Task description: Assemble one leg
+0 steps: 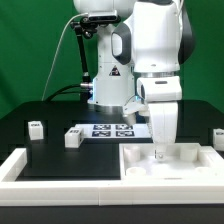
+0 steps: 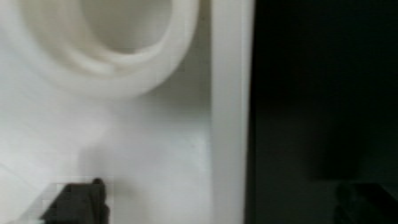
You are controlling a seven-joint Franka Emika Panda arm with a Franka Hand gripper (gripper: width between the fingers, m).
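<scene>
Three small white legs stand on the black table in the exterior view: one at the far left (image 1: 37,127), one left of centre (image 1: 72,138), one at the right edge (image 1: 218,138). The large white tray-like part (image 1: 185,170) lies at the front right. My gripper (image 1: 160,150) is lowered onto the tray, far from every leg. In the wrist view my gripper (image 2: 221,203) is open, its dark fingertips (image 2: 75,200) wide apart. They straddle the tray's raised rim (image 2: 228,110), one over white plastic, one over the black table. A round recess (image 2: 125,40) shows in the tray. No leg shows in the wrist view.
The marker board (image 1: 110,128) lies flat behind the tray near the robot base. A white raised border (image 1: 20,165) runs along the front left of the table. A green backdrop closes the back.
</scene>
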